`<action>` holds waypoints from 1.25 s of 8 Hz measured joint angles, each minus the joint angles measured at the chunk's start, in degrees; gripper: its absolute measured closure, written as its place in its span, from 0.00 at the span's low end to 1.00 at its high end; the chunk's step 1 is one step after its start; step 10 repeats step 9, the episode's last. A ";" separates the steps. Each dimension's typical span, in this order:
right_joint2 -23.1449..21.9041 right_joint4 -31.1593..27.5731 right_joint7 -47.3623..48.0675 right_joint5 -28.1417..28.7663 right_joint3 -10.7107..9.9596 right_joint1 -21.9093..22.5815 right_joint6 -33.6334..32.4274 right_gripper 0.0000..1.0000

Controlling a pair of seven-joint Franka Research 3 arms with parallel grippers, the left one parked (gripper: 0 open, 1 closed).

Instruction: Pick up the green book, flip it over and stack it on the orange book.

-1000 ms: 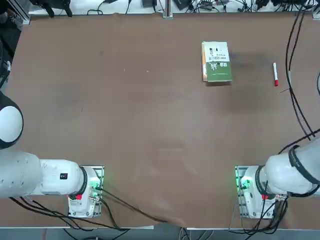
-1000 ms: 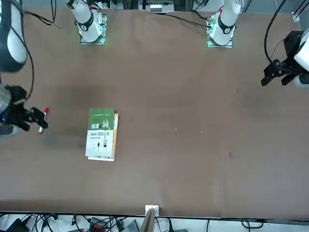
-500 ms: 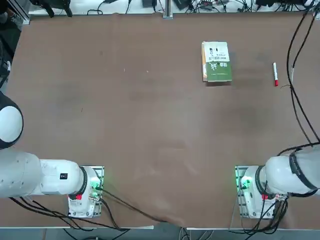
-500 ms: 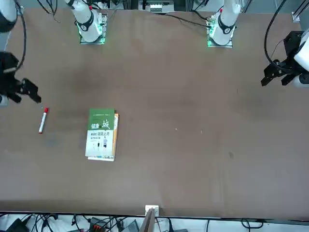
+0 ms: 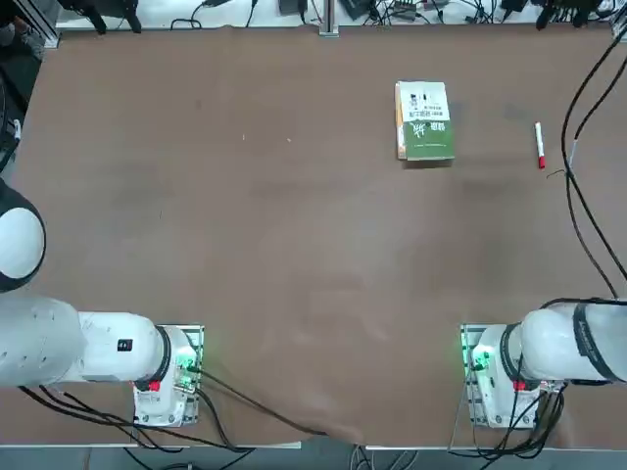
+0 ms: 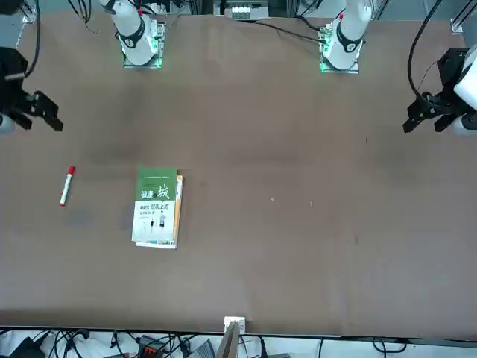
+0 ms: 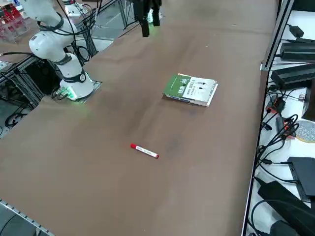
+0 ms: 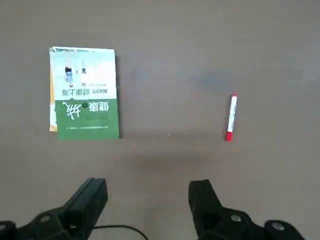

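Fingers of the right gripper spread wide, nothing between them, touching nothing; gripper hangs above the table, at the robot's own right side of it, well apart from the books. Green book lies flat on top of the orange book, over toward the table's far edge as the robot sits, right of the middle. Stack slightly uneven: a strip of the orange book shows along the green book's left long side, and a bit past its white end. Green book has its half white, half green cover up, green half toward the robot's bases. Bare tabletop all round the stack, broad on the left, a narrower strip between it and the far edge. Red-and-white marker lies right of the books, apart from them, red cap toward the bases. Black cables pass just right of the marker in the top view.
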 joint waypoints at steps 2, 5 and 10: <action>-2.25 -1.30 0.00 2.40 -0.88 -0.04 -0.05 0.00; -2.62 -1.30 0.00 3.91 -1.28 -0.10 0.04 0.00; -2.32 -1.30 -0.06 3.69 -1.10 -0.03 0.04 0.00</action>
